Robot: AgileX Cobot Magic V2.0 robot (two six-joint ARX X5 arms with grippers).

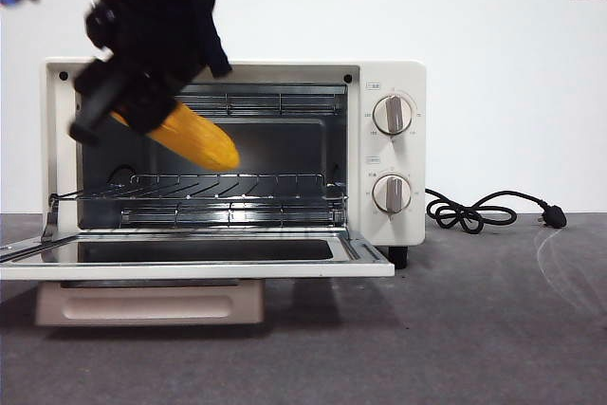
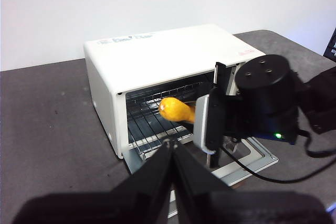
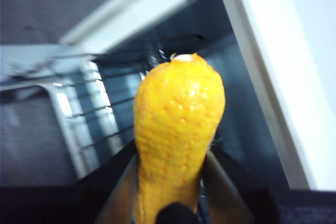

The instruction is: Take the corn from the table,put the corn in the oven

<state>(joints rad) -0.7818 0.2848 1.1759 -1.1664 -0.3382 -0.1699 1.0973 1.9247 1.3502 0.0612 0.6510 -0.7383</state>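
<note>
While the toaster oven (image 1: pixel 394 73) stands with its glass door (image 1: pixel 190 255) dropped flat toward the camera, the right gripper (image 1: pixel 142 106) comes in from the upper left of the front view, pinching the corn cob (image 1: pixel 194 138) between its two black jaws. The cob tilts downward, its free tapered end pointing into the open cavity and hanging in the air above the wire rack (image 1: pixel 218 192), touching neither the rack nor the cavity walls. Clear room remains between the cob's tip and the right wall, and the rack below is bare. The cavity's left edge sits just beside the gripper body. From the right wrist view, the corn fills the middle, with the oven's opening edge and rack wires behind it. The left gripper (image 2: pixel 172 150) hangs well apart from the oven over the dark grey table (image 2: pixel 47 129), jaws pressed together. A black cord (image 1: pixel 474 211) lies coiled on the table to the oven's right.
</note>
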